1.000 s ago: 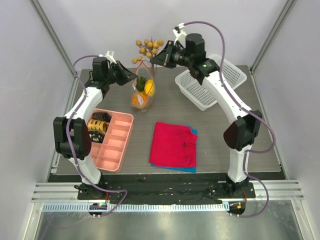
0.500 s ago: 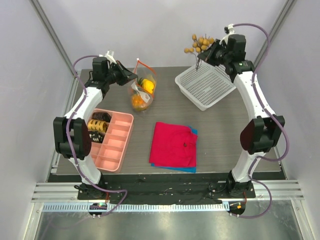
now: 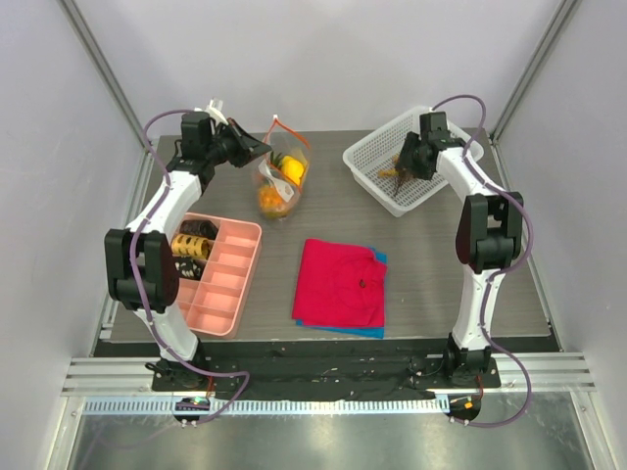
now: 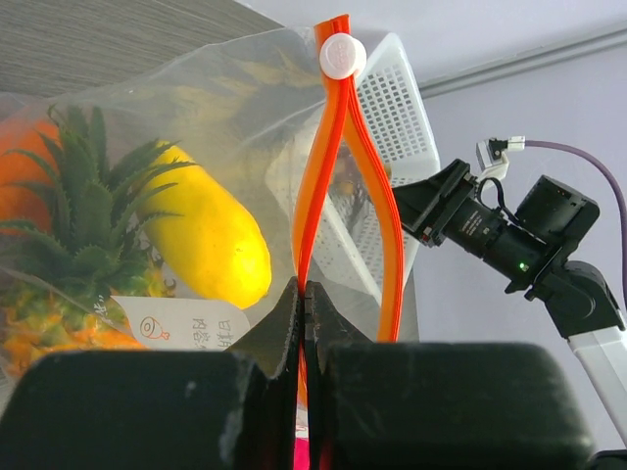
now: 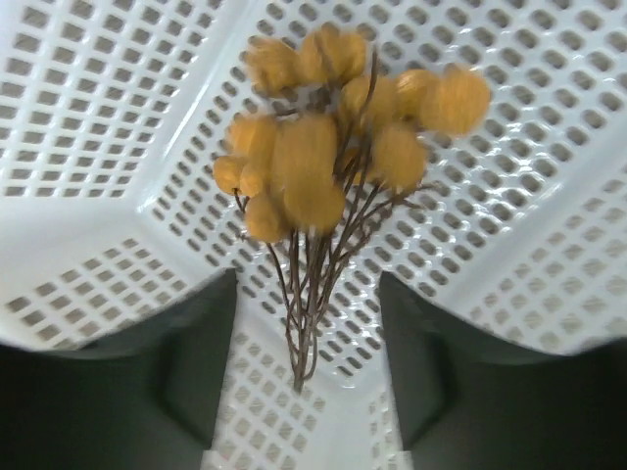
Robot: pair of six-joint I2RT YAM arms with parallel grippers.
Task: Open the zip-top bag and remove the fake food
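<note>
The zip-top bag [image 3: 279, 183] stands upright at the table's back middle, its orange zip strip [image 4: 338, 147] parted into two strands below a white slider. Inside it are fake food pieces: a pineapple [image 4: 69, 255], a yellow fruit [image 4: 211, 240] and an orange one. My left gripper [image 4: 305, 294] is shut on one strand of the strip, seen from above as the left gripper [image 3: 257, 152] beside the bag. My right gripper [image 5: 309, 294] stands open inside the white mesh basket [image 5: 108, 117]. A sprig of orange-yellow fake fruit [image 5: 313, 166] lies loose on the mesh between its fingers.
The basket [image 3: 374, 183] sits at the back right with my right gripper [image 3: 407, 162] in it. A pink compartment tray [image 3: 227, 284] holding dark ringed pieces [image 3: 193, 245] lies at the left. A red cloth [image 3: 341, 284] over a blue one lies near the front.
My right arm carried the fruit sprig from above the bag to the right, lowered it into the basket and opened its jaws. The left gripper and bag stayed put.
</note>
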